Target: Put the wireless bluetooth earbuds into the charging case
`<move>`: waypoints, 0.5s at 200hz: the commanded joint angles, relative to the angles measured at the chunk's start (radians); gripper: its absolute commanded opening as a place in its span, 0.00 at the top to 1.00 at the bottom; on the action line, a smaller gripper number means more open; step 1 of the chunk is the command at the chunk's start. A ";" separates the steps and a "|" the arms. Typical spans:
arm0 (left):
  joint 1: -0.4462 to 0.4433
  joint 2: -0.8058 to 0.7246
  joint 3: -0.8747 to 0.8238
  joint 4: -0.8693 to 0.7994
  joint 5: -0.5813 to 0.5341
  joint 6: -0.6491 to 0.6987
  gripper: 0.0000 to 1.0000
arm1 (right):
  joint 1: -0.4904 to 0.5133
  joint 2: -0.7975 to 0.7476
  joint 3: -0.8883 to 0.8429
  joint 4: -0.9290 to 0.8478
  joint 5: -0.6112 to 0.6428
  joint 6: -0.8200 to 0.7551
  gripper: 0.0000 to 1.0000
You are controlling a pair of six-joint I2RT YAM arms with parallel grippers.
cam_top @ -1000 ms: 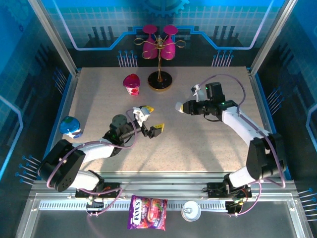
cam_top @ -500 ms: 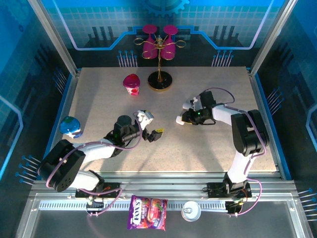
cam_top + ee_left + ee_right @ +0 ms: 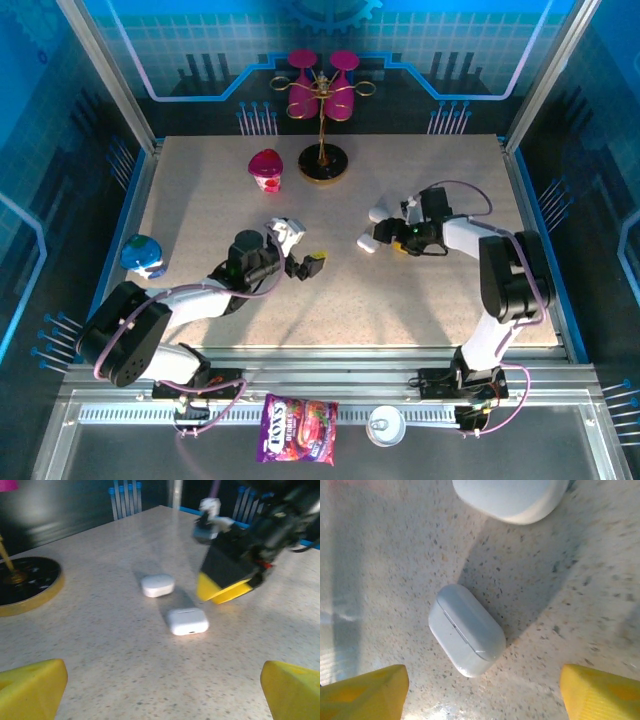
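Note:
Two closed white charging cases lie on the speckled table. The pill-shaped case rests flat just ahead of my right gripper, whose yellow fingertips stand wide apart, open and apart from it. The rounder case lies just beyond. My left gripper is open and empty, well above the table and facing both cases from the left. The earbuds are out of view.
A gold stand with pink cups on a black base and a pink cup stand at the back. A blue object sits at the left edge. A candy bag and a can lie on the front rail.
My right gripper carried the pill-shaped case down to the table, then opened and let it go. The left gripper shifted slightly and stayed open.

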 commanded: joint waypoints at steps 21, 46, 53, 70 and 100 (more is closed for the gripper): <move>0.067 -0.101 -0.014 -0.068 -0.250 -0.021 0.01 | -0.021 -0.206 -0.039 0.001 0.228 -0.118 0.06; 0.107 -0.158 -0.042 -0.097 -0.376 0.000 0.01 | -0.020 -0.346 -0.084 0.031 0.444 -0.208 0.05; 0.119 -0.175 -0.051 -0.104 -0.400 0.006 0.01 | -0.020 -0.383 -0.104 0.055 0.506 -0.232 0.04; 0.165 -0.206 -0.069 -0.117 -0.416 -0.002 0.01 | -0.025 -0.440 -0.148 0.133 0.599 -0.320 0.01; 0.241 -0.194 -0.106 -0.088 -0.440 -0.002 0.01 | -0.035 -0.455 -0.281 0.395 0.659 -0.435 0.00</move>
